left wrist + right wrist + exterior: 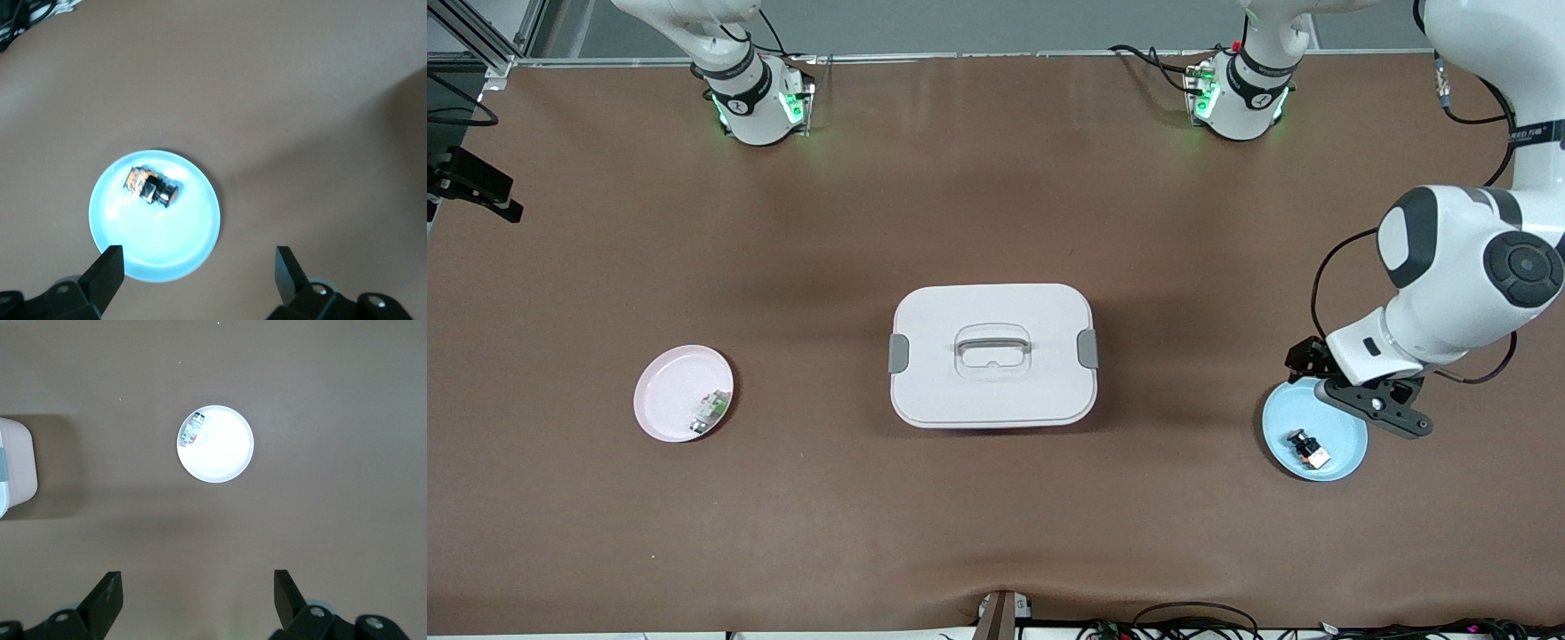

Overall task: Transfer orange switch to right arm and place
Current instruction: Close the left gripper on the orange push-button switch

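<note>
Brown matte tabletop (996, 204) carries a rounded-rectangle white plastic box (993, 356) with grey side clips and a moulded handle at its centre, a round pale pink plate (671, 378) holding a small white-and-green part (710, 411) toward the right arm's end, and a glossy round light blue plate (1325, 467) toward the left arm's end. On that blue plate lies the tiny black-bodied orange switch (151, 187) with its round black knob, untouched. The black 2-finger left gripper (199, 270) hangs over the blue plate's edge with fingers spread apart and empty, while the right gripper (198, 591), its fingers likewise apart, waits high over the bare tabletop near the pink plate.

Robotics lab bench: two arm bases (758, 102) bolted along one edge of a brown-covered table (996, 222), aluminium framing (480, 36) at a corner, cables (1192, 622) trailing along the camera-side edge.
</note>
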{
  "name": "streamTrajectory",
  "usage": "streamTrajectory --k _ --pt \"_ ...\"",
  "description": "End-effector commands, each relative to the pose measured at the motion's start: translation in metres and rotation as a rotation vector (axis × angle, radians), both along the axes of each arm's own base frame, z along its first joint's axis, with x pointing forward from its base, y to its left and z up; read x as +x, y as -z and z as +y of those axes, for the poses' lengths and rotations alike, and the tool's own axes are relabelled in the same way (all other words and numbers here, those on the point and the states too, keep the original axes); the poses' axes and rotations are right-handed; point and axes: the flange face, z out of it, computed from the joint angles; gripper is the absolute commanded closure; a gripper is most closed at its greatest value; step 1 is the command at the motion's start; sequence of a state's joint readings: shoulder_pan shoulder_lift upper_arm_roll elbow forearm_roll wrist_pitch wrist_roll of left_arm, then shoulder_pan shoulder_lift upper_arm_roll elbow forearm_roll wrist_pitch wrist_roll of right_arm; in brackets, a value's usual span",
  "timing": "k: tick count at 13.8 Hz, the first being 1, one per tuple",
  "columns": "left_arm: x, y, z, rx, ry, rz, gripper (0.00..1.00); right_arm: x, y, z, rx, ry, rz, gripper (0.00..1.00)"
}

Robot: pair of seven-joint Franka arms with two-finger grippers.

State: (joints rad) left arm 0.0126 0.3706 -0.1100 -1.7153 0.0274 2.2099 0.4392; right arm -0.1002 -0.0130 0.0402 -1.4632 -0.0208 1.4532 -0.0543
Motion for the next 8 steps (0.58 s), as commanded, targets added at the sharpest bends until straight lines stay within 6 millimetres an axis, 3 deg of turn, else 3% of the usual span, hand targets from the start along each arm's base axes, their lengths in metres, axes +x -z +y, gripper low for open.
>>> streamTrajectory --k 1,2,5,8 --pt "0.013 0.028 0.020 0.010 0.101 -0.026 0.00 0.001 -0.001 0.000 0.005 0.010 -0.004 0.00" --pt "0.018 0.044 0.034 0.009 0.125 -0.030 0.00 0.001 -0.001 0.000 0.005 0.010 -0.004 0.00" --pt "0.032 0.082 0.051 0.010 0.223 -0.019 0.00 0.003 0.002 0.001 0.006 0.007 0.001 0.00" --pt "0.042 0.109 0.056 0.023 0.305 -0.053 0.00 0.005 0.000 0.000 0.005 0.009 -0.019 0.00"
